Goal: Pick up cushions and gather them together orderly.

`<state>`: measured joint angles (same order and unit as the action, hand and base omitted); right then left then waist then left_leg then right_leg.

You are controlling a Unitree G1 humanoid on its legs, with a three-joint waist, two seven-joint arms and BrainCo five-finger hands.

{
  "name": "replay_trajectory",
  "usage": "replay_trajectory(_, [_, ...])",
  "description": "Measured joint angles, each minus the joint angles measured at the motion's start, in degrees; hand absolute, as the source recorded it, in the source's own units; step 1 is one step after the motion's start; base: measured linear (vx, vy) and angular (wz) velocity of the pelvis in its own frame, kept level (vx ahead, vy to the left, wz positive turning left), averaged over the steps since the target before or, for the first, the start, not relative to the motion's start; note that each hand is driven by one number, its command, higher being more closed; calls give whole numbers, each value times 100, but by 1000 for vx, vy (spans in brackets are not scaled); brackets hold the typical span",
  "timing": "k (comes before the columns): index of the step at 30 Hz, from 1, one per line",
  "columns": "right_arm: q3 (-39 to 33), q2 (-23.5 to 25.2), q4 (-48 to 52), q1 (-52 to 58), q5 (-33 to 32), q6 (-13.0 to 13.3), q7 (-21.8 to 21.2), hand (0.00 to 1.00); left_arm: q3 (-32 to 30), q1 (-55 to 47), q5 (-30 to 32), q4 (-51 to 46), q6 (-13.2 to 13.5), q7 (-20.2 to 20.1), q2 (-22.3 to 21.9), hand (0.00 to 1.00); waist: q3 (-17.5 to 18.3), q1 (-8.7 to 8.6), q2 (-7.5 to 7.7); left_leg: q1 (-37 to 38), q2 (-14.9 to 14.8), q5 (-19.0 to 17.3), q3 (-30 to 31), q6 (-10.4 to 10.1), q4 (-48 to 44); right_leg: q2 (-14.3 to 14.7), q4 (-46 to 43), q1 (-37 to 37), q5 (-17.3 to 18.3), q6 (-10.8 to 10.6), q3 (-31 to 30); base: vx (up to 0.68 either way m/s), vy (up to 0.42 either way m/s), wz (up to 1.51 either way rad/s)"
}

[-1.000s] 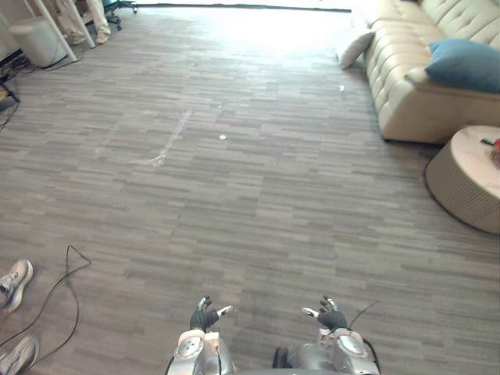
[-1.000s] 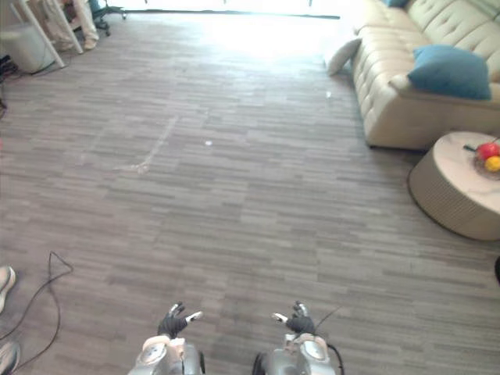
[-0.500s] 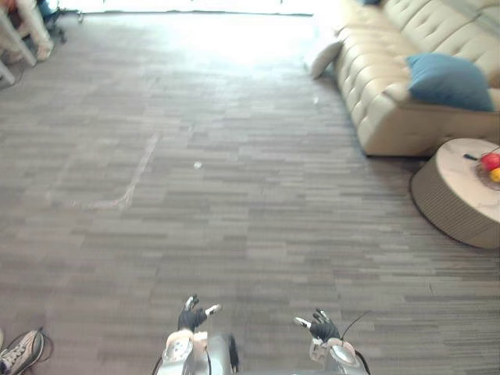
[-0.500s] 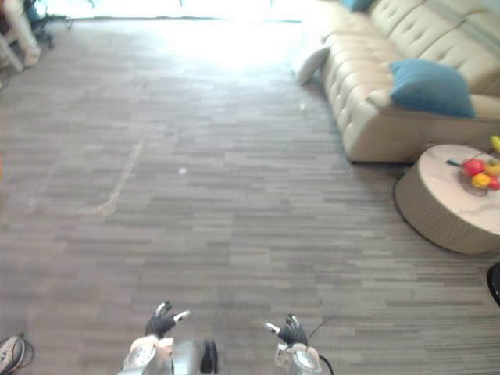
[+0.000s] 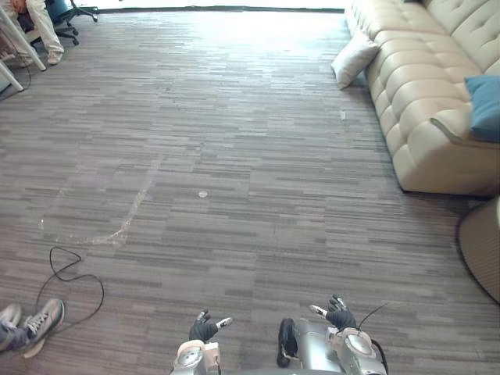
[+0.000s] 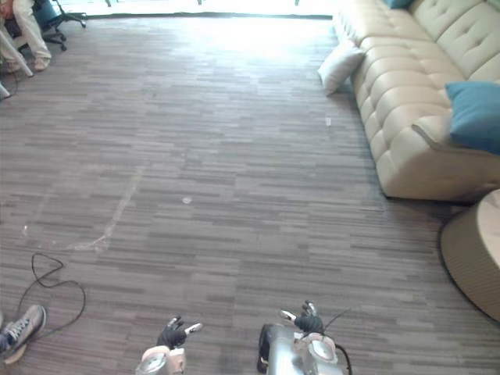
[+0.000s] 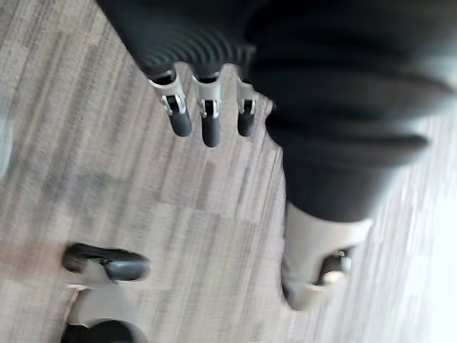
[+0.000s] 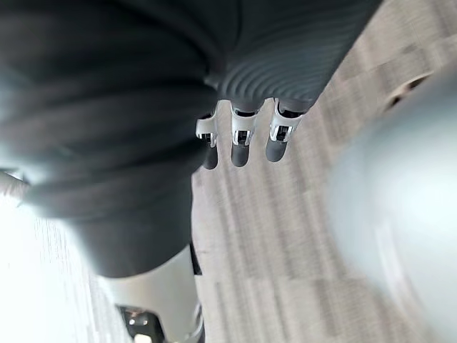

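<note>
A white cushion (image 5: pixel 355 58) lies on the floor and leans against the sofa's far end. On the sofa's seat at the right rests a blue cushion (image 6: pixel 476 113). Both are far from my hands. My left hand (image 5: pixel 205 328) and right hand (image 5: pixel 337 316) hang low at the near edge of the eye views, above bare floor. In the left wrist view the left hand's fingers (image 7: pixel 207 118) are straight and hold nothing. The right hand's fingers (image 8: pixel 239 139) are just as relaxed and empty over the floor.
A beige tufted sofa (image 5: pixel 422 86) runs along the right side. A round ribbed table (image 6: pixel 473 254) stands at the near right. A person's shoe (image 5: pixel 39 324) is at the near left. Another person sits by a chair (image 5: pixel 35 23) at the far left.
The whole picture has shifted, so the camera has moved: the sofa and round table now sit further right. Both hands stay low and empty.
</note>
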<state>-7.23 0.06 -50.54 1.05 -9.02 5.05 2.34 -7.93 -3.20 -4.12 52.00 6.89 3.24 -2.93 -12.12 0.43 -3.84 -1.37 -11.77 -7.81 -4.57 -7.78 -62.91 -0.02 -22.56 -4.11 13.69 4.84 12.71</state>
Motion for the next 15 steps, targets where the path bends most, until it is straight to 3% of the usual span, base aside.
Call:
replay_trajectory(2, [103, 175, -13, 15, -2, -13, -3, 0, 4, -26, 1, -209, 20, 0, 49, 0, -29, 71, 180, -720, -106, -327, -420, 175, -106, -6, 594, 733, 85, -44, -91, 689, -50, -34])
replay_trajectory(5, [180, 215, -23, -20, -3, -46, 1, 0, 2, -32, 1, -433, 36, 5, 60, 0, 10, 202, 238, -1617, -139, -599, -1043, 396, 1406, -68, 1272, 1432, 145, -224, -304, 539, 37, -35])
replay_trajectory(6, [147, 206, -47, -36, -1, -57, 8, 0, 3, -27, 2, -457, 50, 14, 66, 0, 6, 272, 270, -1717, 75, -461, -1194, 403, 2833, -197, 1469, 1717, 186, -313, -372, 805, 188, -50])
replay_trajectory(7, [95, 189, -96, -60, 4, -50, 14, 0, 29, -31, -6, -463, 87, 19, 75, 0, 26, 326, 264, -1733, 286, 168, -1137, 417, 4140, -275, 1637, 1944, 224, -379, -472, 679, 202, -50])
replay_trajectory(8, [99, 178, -137, -75, 9, -48, 20, 0, 53, -28, -3, -464, 109, 26, 90, 0, 37, 350, 273, -1749, 362, 493, -1065, 356, 4329, -291, 1704, 2001, 215, -399, -554, 789, 286, -62])
replay_trajectory(9, [179, 163, -363, -181, 13, -58, 26, 0, 99, -20, 0, -409, 127, 33, 165, 0, 137, 379, 346, -1735, 572, 835, -986, 642, 4438, -429, 1770, 2068, 148, -505, -777, 680, 281, -31])
replay_trajectory(10, [188, 230, -439, -224, 16, -54, 13, 0, 111, -7, 1, -334, 118, 37, 286, 0, 237, 277, 510, -1706, 700, 745, -1110, 863, 4444, -681, 1700, 2003, -119, -719, -868, 697, 294, -23])
replay_trajectory(12, [176, 266, -438, -191, 19, -63, 4, 0, 95, 20, 1, -307, 113, 40, 376, 0, 255, 337, 616, -1623, 701, 459, -1294, 1120, 3974, -813, 1260, 1928, -527, -924, -1319, 612, 265, -22])
replay_trajectory(13, [177, 270, -429, -188, 22, -63, 3, 0, 98, 15, 2, -297, 109, 40, 396, 0, 254, 347, 627, -1573, 698, 412, -1335, 1180, 3846, -822, 1086, 1906, -664, -911, -1396, 499, 213, -41])
replay_trajectory(14, [180, 267, -416, -163, 35, -57, -1, 0, 123, -56, 0, -289, 99, 40, 432, 0, 255, 344, 619, -1231, 737, 273, -1381, 1263, 3781, -831, 324, 1742, -1122, -1069, -1431, 659, 285, -38])
replay_trajectory(15, [178, 233, -391, -55, 44, -17, -5, 0, 280, -184, -2, -282, 102, 42, 446, 0, 315, 287, 491, -600, 792, -34, -1347, 1162, 4131, -861, -1472, 994, -1739, -1249, -1457, 651, 277, -32])
